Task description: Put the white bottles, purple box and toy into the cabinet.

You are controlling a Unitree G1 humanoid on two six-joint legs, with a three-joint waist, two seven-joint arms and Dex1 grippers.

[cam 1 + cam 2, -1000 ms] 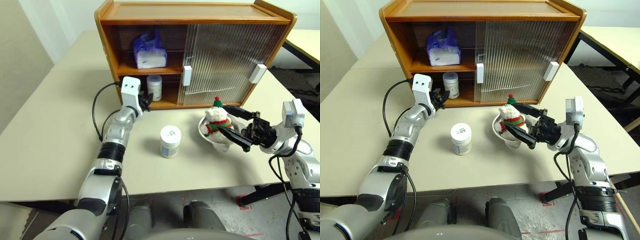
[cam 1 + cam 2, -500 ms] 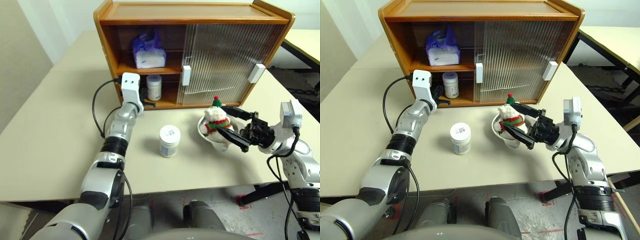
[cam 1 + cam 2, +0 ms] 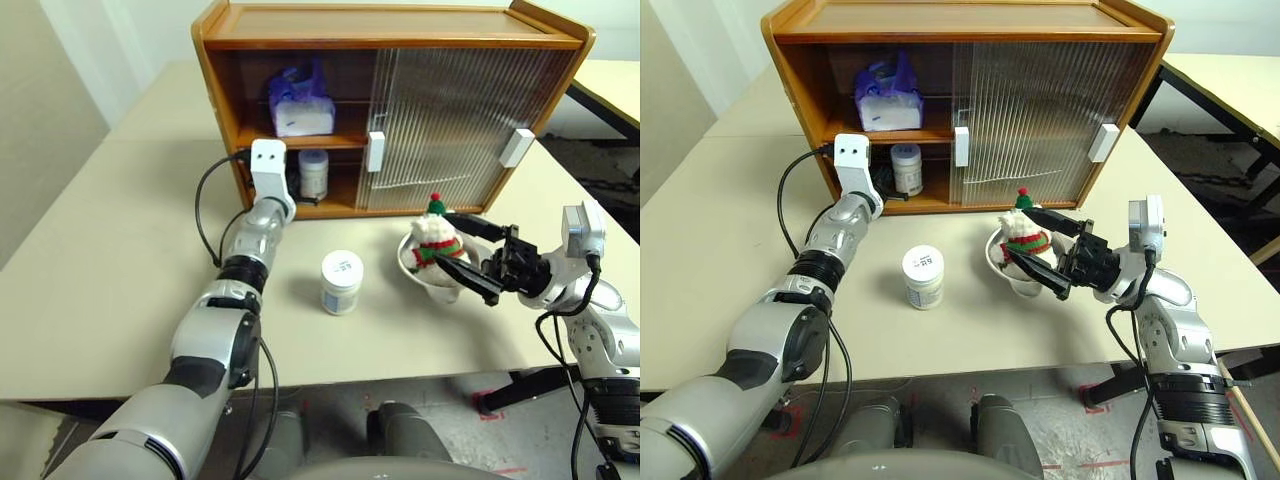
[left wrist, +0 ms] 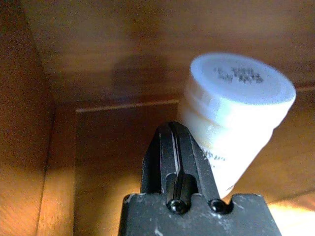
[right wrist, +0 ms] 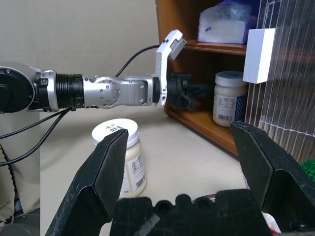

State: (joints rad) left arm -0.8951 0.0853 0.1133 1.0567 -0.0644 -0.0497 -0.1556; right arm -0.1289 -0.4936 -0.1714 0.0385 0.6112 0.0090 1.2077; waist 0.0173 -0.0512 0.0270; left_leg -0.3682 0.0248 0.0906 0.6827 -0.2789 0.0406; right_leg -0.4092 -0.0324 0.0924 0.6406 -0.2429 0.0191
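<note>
The cabinet point(image 3: 400, 40) stands at the back of the table with its left half open. On its upper shelf sits the purple box point(image 3: 298, 105). One white bottle point(image 3: 314, 172) stands on the lower shelf. My left gripper point(image 3: 300, 202) reaches into that shelf, fingers point(image 4: 174, 147) shut on nothing, close beside this bottle point(image 4: 236, 113). A second white bottle point(image 3: 342, 281) stands on the table. The toy point(image 3: 435, 238) sits in a metal bowl point(image 3: 425, 278). My right gripper point(image 3: 445, 236) is open wide at the toy's right side, holding nothing.
Ribbed sliding doors point(image 3: 450, 120) with white handles point(image 3: 375, 151) cover the cabinet's right half. A black cable point(image 3: 205, 200) loops from my left wrist over the table. Another table point(image 3: 610, 80) stands at the far right.
My left gripper has shut and pushed forward from the cabinet's front edge into the lower shelf, beside the bottle there. The right arm has stayed still.
</note>
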